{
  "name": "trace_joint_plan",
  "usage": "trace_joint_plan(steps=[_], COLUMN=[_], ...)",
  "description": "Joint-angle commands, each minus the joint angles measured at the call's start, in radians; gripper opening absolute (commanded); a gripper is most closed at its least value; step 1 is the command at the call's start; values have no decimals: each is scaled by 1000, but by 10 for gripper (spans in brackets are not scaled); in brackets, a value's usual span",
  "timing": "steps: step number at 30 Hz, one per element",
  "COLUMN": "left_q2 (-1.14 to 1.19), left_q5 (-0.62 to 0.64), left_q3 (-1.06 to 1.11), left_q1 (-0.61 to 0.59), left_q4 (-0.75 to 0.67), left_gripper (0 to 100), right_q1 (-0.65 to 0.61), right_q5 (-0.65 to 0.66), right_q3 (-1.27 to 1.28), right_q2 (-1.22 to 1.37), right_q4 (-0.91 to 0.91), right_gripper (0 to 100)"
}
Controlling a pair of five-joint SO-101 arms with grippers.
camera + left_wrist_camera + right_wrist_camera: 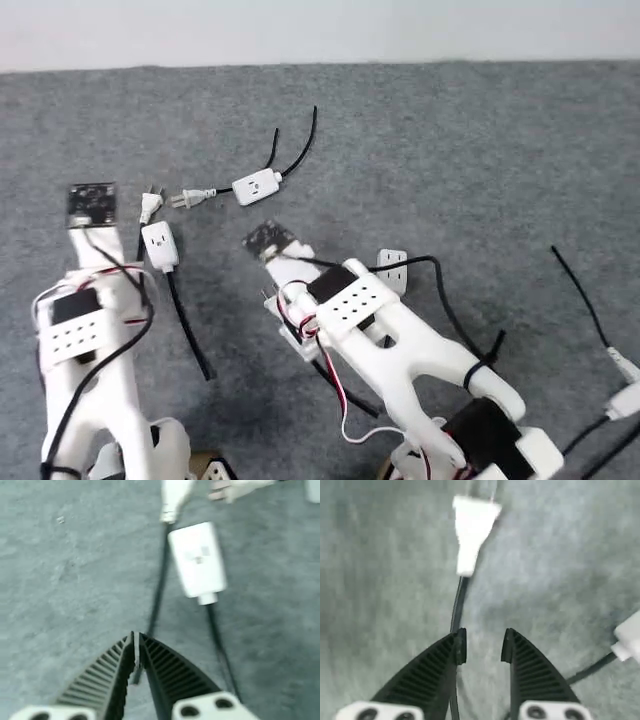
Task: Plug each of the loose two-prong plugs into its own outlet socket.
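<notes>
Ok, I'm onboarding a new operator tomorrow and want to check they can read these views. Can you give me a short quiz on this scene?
1. True or false: the right tool is open.
2. The left tool is shut on: A) the outlet socket, B) the black cord, C) nothing.
3. Fill in: the two-prong plug lying ahead of the right tool is ___ in colour.

Key: 1 true; 2 C; 3 white.

I'm looking at a grey, carpet-textured desk (480, 150) that runs back to a plain white wall (320, 30).
</notes>
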Motion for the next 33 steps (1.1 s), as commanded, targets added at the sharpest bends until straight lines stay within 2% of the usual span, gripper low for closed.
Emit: trace_joint_plan(steps=[1,4,6,12,13,18,22,33], left_q2=[-5,-5,-5,-6,-6,-6,-6,-6], left_q5=[-11,18,78,120,120,120,117,114], left_q3=[-7,-10,-15,-15,-15,-15,-15,-12], left_q1=[-72,-110,-141,-192,-192,-193,-195,-196], left_q4=[-29,-64,-78,-124,-124,-126,-127,-146], left_gripper=[16,16,16,16,16,16,16,16], right_q1=[-22,-18,-15,99,117,177,131,-137], right_q5=[140,284,476,1333,1421,1700,1826,1832], right_q3=[0,15,41,46,23,-75,-89,-89], right_q2=[-48,-47,-45,-47,-47,-38,-36,27], right_q4=[70,47,39,128,142,154,150,145], right_gripper=[117,117,117,117,117,117,117,118])
